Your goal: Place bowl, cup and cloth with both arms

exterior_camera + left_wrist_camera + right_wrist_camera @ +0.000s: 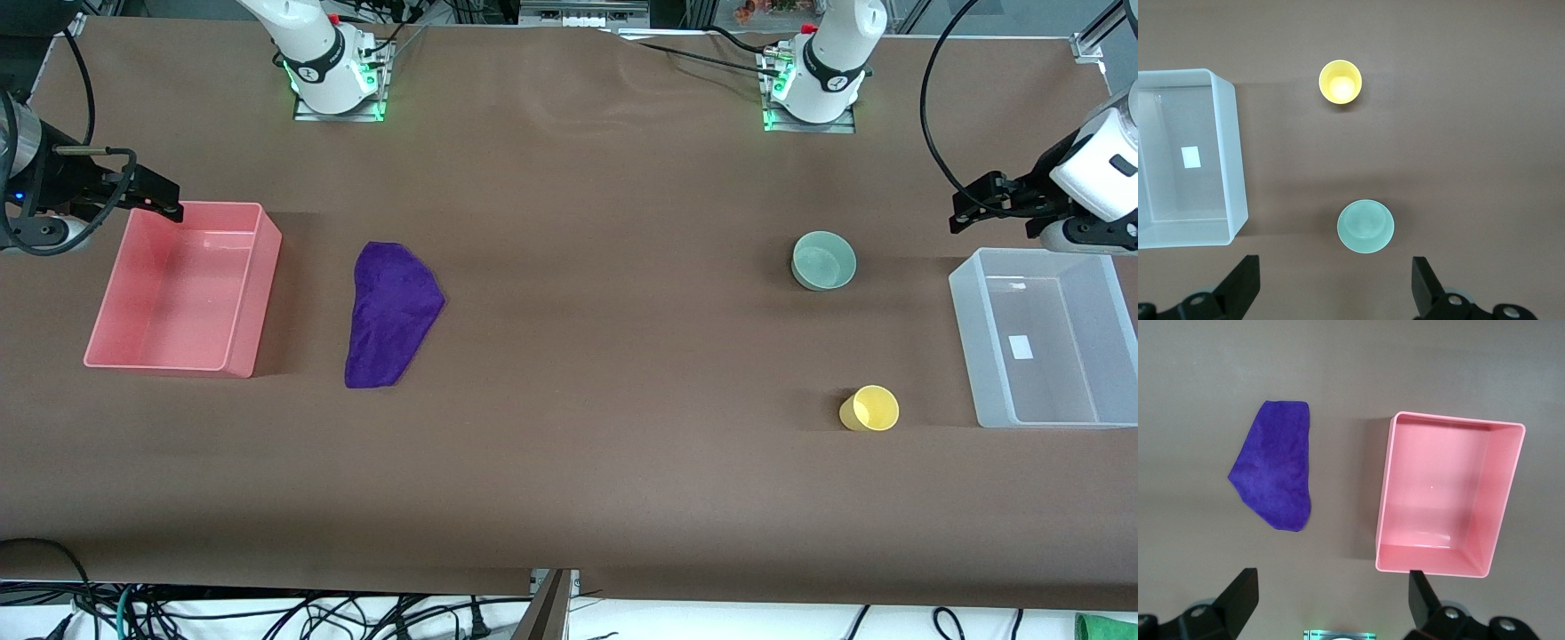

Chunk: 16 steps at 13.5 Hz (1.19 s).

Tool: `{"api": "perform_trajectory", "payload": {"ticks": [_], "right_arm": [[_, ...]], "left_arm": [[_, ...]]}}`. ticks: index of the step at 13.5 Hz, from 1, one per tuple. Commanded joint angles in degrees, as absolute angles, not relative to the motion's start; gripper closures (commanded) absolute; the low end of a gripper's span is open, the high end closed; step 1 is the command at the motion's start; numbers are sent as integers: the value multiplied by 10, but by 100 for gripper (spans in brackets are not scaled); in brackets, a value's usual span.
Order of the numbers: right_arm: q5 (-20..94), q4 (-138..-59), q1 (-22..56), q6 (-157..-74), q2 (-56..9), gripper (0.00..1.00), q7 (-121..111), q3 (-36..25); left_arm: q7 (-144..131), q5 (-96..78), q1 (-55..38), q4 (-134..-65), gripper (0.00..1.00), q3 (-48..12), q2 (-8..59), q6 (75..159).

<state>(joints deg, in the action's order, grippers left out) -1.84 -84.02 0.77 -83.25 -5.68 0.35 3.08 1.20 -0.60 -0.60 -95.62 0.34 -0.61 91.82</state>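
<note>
No readable writing anywhere; only a blank white label [1021, 347] on the clear bin's floor. Front view, left to right: right gripper [158, 197] at the frame's left edge, over the pink bin's [252, 293] upper corner, its arm cut off by the frame; cloth [391, 313] flat on the bench [605, 373] just beside the pink bin, toward the middle; bowl [824, 260] upright in the right half, cup [869, 409] lower, nearer the camera, apart from the bowl; clear bin [965, 329] at the right edge, partly cropped; left gripper [973, 212] over the bench above the clear bin's upper corner. Left wrist view shows that gripper's fingers [1243, 283] spread wide, nothing held, with bowl, cup and clear bin below. Right wrist view likewise: fingers [1239, 593] spread, empty, over cloth and pink bin. Both bins empty.
</note>
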Motion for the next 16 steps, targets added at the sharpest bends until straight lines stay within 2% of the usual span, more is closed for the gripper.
{"api": "perform_trajectory", "payload": {"ticks": [1, 16], "right_arm": [[-9, -836, 4, -833, -57, 1, 12, 33], [-9, -837, 4, -833, -56, 1, 12, 33]], "left_arm": [[14, -8, -7, -956, 0, 7, -14, 910], [14, -8, -4, -955, 0, 8, -15, 900]]}}
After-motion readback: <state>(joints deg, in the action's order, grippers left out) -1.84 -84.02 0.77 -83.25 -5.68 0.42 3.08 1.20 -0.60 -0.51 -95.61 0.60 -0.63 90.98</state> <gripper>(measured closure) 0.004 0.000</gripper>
